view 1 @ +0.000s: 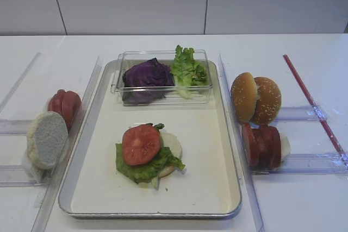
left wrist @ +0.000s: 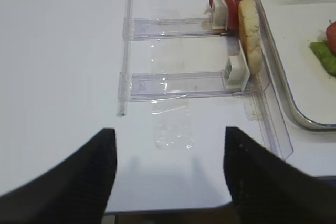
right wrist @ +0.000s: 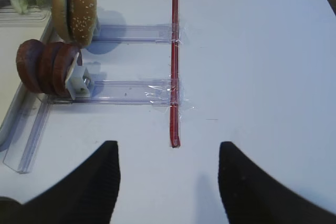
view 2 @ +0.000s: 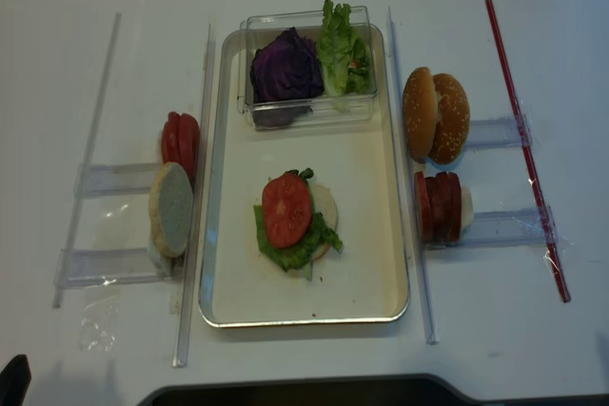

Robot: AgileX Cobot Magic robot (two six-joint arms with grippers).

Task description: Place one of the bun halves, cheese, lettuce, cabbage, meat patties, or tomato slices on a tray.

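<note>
Left end effector (left wrist: pixel 165 174) open, empty, hovering over bare bench lower left, short of the tomato slices (view 1: pixel 64 105) and bun half (view 1: pixel 47 139) racked left of the tray (view 1: pixel 98 188). Tray centre: bun, lettuce (view 1: pixel 142 168), one tomato slice stacked. Patties (view 1: pixel 262 145) racked right. Right end effector (right wrist: pixel 168 179) open, empty. Judged between placements; next needs a patty fetched.

Only the tips of the robot show. In each wrist view two matte black fingers (right wrist: pixel 94 182) rise from the bottom edge, broad at the base, tapering to blunt rounded ends, with a faintly ribbed inner face; the left pair (left wrist: pixel 89 171) looks alike.
</note>
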